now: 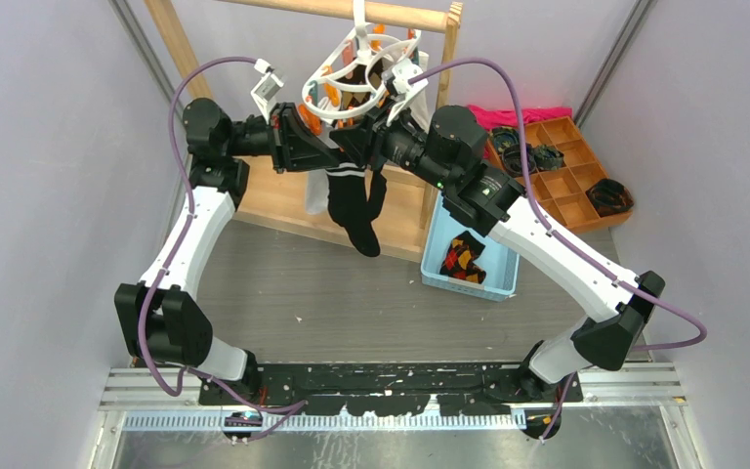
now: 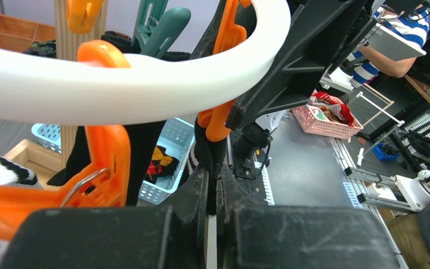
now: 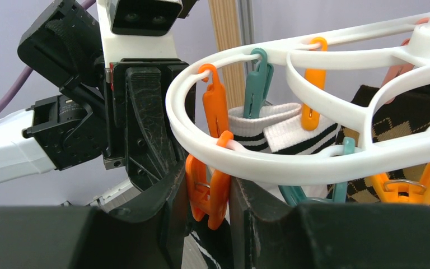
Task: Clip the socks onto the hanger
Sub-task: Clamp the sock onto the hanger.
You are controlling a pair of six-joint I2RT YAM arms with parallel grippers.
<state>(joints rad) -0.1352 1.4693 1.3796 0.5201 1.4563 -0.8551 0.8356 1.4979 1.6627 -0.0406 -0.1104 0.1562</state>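
Nearest to me, low in the top view, is the grey bench (image 1: 352, 293), with the blue basket (image 1: 469, 290) standing on it right of centre. Above that, in the upper middle of the frame, the black sock (image 1: 354, 210) hangs with its long axis straight down, the striped cuff on top and the toe toward the bench.

The left hand (image 2: 211, 176) comes in from the left side, and its fingers are pressed together on the black cloth of the cuff. The right hand (image 3: 207, 185) comes in from the right and is clamped on both sides of an orange clip (image 3: 201, 199). This clip hangs upright from the near edge of the white ring of the hanger (image 3: 246, 162).

So both hands meet at one place, and the cuff lies directly under this clip, touching or almost touching its lower end. I cannot tell if the cloth is already inside the clip. I think the next move is a short lift of the cuff along the clip's own axis, straight up.

Behind all this stands the wooden rack (image 1: 178, 44)
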